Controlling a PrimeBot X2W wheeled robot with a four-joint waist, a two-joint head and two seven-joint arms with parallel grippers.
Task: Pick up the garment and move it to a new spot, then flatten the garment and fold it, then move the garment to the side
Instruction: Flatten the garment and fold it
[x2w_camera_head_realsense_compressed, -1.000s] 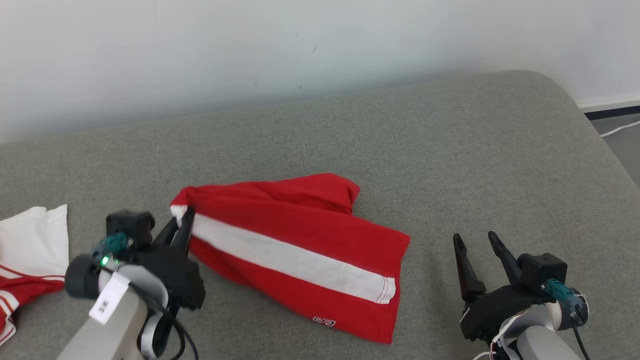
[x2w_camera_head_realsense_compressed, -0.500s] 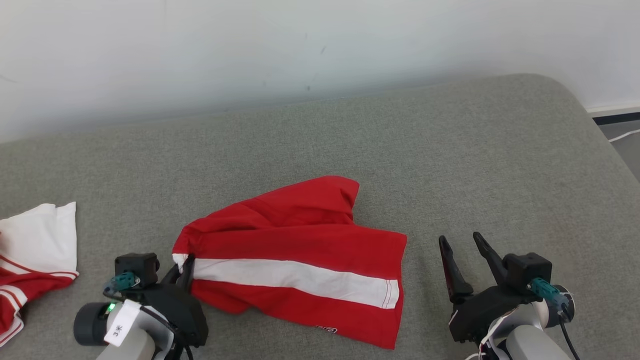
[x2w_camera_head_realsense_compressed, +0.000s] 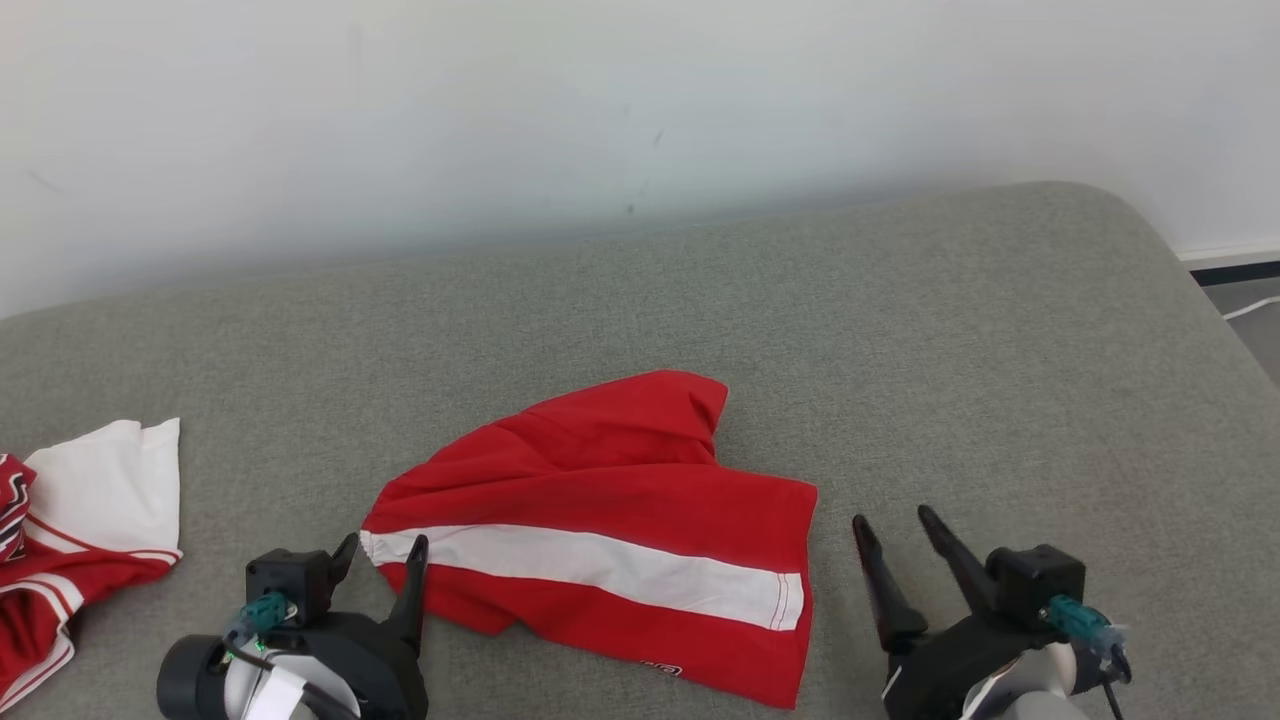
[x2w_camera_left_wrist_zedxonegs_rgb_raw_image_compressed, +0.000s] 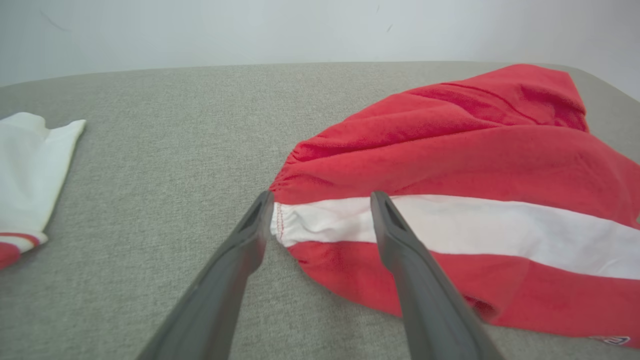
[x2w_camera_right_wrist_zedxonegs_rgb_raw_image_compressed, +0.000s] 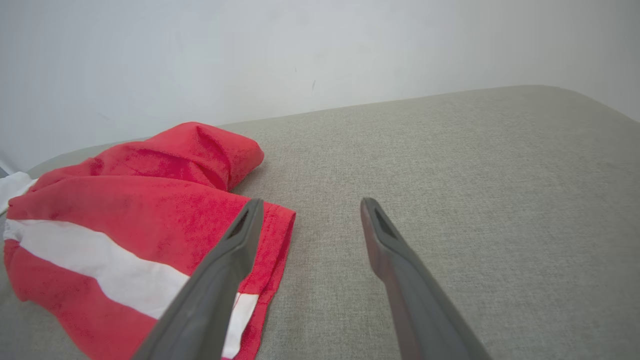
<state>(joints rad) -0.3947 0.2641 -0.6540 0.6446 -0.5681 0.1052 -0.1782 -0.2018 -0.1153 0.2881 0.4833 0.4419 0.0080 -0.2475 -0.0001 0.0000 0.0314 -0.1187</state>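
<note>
Both fingers of our left gripper (x2w_camera_head_realsense_compressed: 385, 548) have just sprung apart, letting go of the white-striped hem they pinched a moment ago; the red garment (x2w_camera_head_realsense_compressed: 600, 500) now lies crumpled on the grey cushion (x2w_camera_head_realsense_compressed: 900, 330), between it and our right gripper (x2w_camera_head_realsense_compressed: 892, 520), also spread wide. We judge the move done, flattening next

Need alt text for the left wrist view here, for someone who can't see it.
The left gripper, its two dark fingers open, straddles the end of the white stripe on a crumpled red garment lying on a grey padded surface. A white garment with red trim lies at the left edge.
</note>
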